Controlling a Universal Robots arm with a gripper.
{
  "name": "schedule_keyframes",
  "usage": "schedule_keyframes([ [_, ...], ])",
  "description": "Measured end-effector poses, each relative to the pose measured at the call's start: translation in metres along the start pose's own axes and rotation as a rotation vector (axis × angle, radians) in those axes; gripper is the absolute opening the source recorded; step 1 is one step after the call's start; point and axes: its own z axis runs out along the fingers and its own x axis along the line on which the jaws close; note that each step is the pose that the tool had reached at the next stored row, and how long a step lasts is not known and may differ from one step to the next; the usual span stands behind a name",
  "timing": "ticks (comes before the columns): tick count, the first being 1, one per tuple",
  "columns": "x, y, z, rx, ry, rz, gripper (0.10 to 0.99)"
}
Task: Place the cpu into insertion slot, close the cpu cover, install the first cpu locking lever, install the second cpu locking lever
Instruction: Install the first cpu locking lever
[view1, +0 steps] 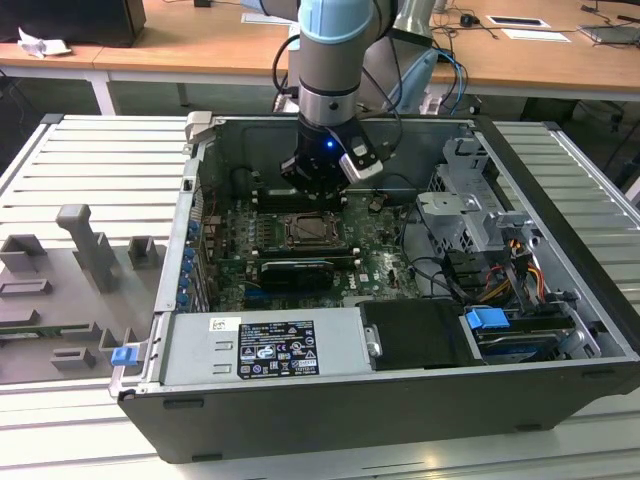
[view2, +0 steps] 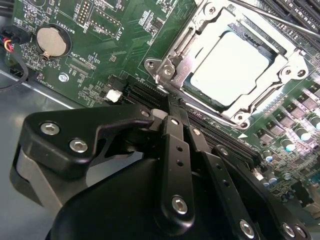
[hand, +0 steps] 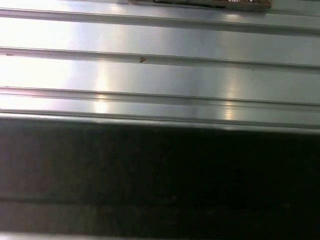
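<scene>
In the exterior view the arm reaches down into an open computer case (view1: 560, 400) lying on its side on a ribbed metal worktop (view1: 90, 170), and the gripper (view1: 318, 188) hangs over the green circuit board (view1: 385, 255), just beyond the insertion slot (view1: 310, 232) as that camera sees it. In the second wrist view the gripper (view2: 169, 102) shows its black fingers (view2: 172, 145) drawn together with no gap visible at the tips and nothing held between them; the tips sit close to the corner of the socket frame, above a long black memory slot (view2: 220, 137). The cpu (view2: 229, 67) — a pale, square chip — already lies flat inside the insertion slot (view2: 167, 70), seen through the central window of the cpu cover (view2: 287, 62), which lies down over the socket with its silver frame around the chip. A thin metal lever rod (view2: 260, 15) runs along the far edge of the socket; whether it is latched cannot be told. A round coin battery (view2: 51, 41) sits on the board well apart from the socket. The first wrist view looks onto ribbed metal slats (hand: 160, 75) above a dark band.
</scene>
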Motion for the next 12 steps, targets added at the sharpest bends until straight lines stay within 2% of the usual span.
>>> schedule_keyframes([
  [8,0.0001,-0.0023,0.0028,0.002,0.0001,0.0,0.106],
  [12,-0.0001,-0.0022,0.0031,-0.001,-0.0002,0.0,0.106],
])
